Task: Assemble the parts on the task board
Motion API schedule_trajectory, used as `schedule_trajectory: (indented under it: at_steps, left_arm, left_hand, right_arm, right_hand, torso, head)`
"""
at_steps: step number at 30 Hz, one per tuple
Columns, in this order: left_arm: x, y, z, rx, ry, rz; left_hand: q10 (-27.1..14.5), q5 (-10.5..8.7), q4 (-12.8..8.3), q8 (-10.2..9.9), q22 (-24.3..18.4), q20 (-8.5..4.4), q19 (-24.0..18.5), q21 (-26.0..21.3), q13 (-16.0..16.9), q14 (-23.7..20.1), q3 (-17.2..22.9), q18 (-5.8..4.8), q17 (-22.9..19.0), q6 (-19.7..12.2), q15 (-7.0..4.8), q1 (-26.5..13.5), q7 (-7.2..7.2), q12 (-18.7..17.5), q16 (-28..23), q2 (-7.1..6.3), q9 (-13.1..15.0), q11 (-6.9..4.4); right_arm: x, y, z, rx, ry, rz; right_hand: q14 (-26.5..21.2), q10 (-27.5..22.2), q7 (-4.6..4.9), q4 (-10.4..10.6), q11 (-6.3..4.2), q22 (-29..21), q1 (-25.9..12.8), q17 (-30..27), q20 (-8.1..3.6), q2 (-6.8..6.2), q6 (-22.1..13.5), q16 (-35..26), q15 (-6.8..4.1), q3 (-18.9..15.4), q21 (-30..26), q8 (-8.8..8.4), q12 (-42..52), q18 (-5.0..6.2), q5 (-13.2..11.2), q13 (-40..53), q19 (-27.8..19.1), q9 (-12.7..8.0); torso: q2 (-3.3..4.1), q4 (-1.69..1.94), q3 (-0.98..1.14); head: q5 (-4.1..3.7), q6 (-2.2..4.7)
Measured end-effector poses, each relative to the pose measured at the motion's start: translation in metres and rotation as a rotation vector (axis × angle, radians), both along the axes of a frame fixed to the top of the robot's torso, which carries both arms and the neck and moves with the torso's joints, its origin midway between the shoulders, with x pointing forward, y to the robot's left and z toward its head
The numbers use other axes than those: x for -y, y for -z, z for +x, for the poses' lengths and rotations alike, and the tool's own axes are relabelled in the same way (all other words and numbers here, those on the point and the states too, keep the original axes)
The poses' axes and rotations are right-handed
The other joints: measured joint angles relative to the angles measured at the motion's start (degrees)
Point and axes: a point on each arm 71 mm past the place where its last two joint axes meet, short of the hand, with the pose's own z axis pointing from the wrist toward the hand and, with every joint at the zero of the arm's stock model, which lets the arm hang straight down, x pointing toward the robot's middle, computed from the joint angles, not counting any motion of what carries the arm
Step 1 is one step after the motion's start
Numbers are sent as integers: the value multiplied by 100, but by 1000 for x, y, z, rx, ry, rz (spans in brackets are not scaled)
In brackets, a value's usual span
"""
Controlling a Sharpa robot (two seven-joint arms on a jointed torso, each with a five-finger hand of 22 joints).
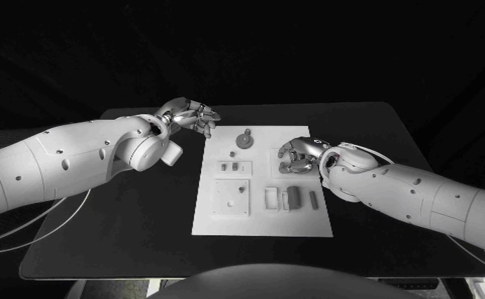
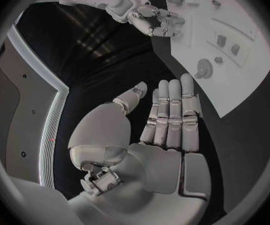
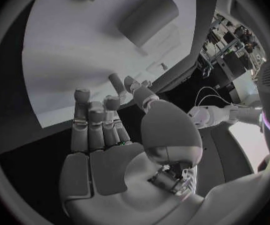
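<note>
Lying at the middle of a black worktop (image 1: 121, 229) is seen the white task board (image 1: 303, 225), with small grey parts (image 1: 293, 197) resting on it. The left hand (image 1: 190, 115) is held off the board's far left corner, fingers (image 2: 171, 110) close together and partly bent, nothing gripped. The right hand (image 1: 300, 155) is poised over the board's right edge, fingers (image 3: 89, 120) curled. A round knobbed part (image 2: 204, 68) is shown by the left wrist view.

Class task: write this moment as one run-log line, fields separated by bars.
left hand: open, off white task board's far left corner | right hand: fingers curled over board's right side, grasp unclear | small grey parts: on board
</note>
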Motion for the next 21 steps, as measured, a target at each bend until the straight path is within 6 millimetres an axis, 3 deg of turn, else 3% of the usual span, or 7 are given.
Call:
schedule_trajectory:
  at_steps: [3,6,8,21]
  left_arm:
    - [0,0,0,0,0,0]
    - [0,0,0,0,0,0]
    - [0,0,0,0,0,0]
    - [0,0,0,-2,0,1]
  left_hand:
    - [0,0,0,0,0,0,0,0,0,0,0,-1,-5,0,0,0,0,0,0,0,-2,0]
    - [0,0,0,0,0,0,0,0,0,0,0,-2,-5,0,0,0,0,0,0,0,-8,0]
    - [0,0,0,0,-5,0,0,0,0,0,0,0,-5,0,0,0,0,0,0,0,-15,0]
    - [0,0,0,0,-5,1,1,-22,-1,0,0,62,-10,0,0,0,0,0,0,0,-23,0]
  right_arm:
    - [0,2,0,1,-1,-2]
    - [-1,4,-2,2,-4,-4]
    - [-1,4,-2,3,-7,-5]
    - [-4,4,-2,14,-13,-4]
  right_hand:
    - [15,37,-150,-15,-107,0,121,-2,-1,121,229,21,-91,-12,31,184,0,1,-12,-19,2,75]
    - [32,81,-325,3,-206,0,256,-18,-23,206,469,31,-194,194,33,336,-1,46,-246,-48,21,150]
    - [56,112,-246,2,-255,0,261,-29,-24,212,755,43,-227,308,33,398,-1,81,-267,-62,21,178]
    - [72,139,-247,7,-285,-1,261,-31,-24,212,818,42,-251,405,33,429,-1,86,-267,-70,21,205]
  torso:
    - [0,1,-1]
    - [1,1,-3]
    - [1,1,-4]
    - [0,1,-7]
  head:
    - [0,-10]
    - [0,-14]
    - [2,-18]
    - [7,-29]
